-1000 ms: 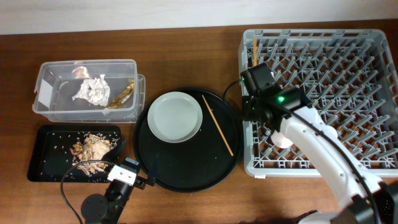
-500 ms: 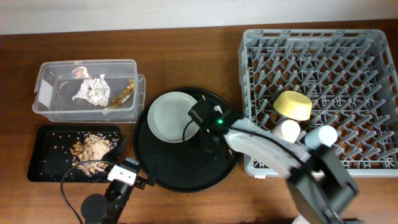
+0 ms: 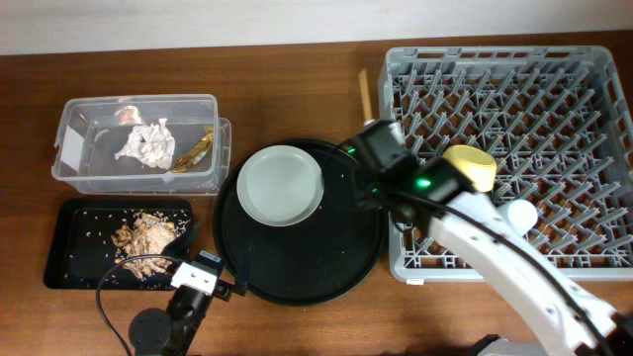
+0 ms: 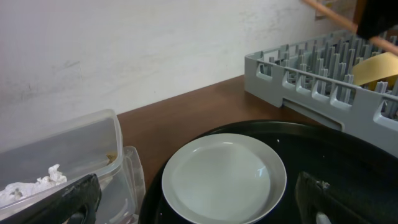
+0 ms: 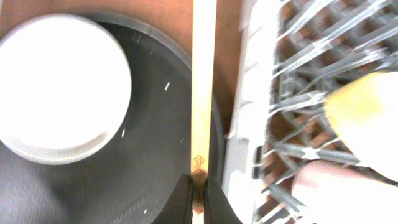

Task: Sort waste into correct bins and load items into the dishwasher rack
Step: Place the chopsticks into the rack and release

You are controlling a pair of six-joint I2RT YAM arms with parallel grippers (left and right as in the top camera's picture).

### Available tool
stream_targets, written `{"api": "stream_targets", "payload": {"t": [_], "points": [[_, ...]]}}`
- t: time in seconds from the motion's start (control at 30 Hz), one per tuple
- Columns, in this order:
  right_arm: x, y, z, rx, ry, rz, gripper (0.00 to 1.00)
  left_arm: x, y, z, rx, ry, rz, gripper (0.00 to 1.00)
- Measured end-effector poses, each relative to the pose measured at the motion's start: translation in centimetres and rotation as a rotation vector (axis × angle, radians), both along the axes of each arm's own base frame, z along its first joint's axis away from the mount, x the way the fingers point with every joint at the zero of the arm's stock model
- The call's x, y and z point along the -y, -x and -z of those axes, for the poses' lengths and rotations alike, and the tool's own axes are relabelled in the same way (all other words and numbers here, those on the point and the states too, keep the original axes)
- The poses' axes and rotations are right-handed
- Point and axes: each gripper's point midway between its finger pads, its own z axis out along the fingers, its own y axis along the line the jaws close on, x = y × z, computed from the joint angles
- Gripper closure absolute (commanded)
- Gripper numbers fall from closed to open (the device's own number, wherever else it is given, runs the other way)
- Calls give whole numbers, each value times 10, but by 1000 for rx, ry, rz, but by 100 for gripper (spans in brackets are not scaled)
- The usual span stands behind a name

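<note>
**Chopstick in the air, plate not yet loaded**

At the far left, the crumpled white tissue (image 3: 144,141) and the brown-gold foil wrapper (image 3: 198,148) are seen inside the clear tub (image 3: 71,168). Just in front of it, the brownish food scraps (image 3: 141,242) are piled in the shallow black tray (image 3: 69,267), with a few crumbs scattered along its far edge.

The left gripper (image 4: 199,183) is parked above the near rim of the round black tray (image 3: 297,267). Its fingers (image 4: 71,199) are spread wide, one at each bottom corner of the wrist view, and nothing is held between them.

The pale grey plate (image 3: 280,185) is sat on the rear left part of the round tray, empty, pretty close to the tub but not touching it.

Further right, the right gripper (image 5: 198,198) is pinched onto one end of a wooden chopstick (image 5: 203,93). The stick is carried above the strip between the round tray and the left wall of the dishwasher rack (image 3: 554,109). From overhead its free end is seen poking out past the rack's rear left corner, and in the left wrist view it is held tilted, higher than the rack.

Inside the rack, the yellow bowl (image 3: 473,166) is tipped among the pegs, and the small pink cup (image 5: 329,186) is tucked just beside it. A small pale-blue cup (image 3: 519,213) is lodged a bit further right.
</note>
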Motion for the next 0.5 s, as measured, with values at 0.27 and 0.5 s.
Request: {"api": "stream_targets", "payload": {"t": [0.27,0.5], "points": [[86,-21,76,-191,164,205,53,0,0,0,0,0,0,1],[31,-3,60,-220,-14,-15,51,0,0,0,0,0,0,1]]}}
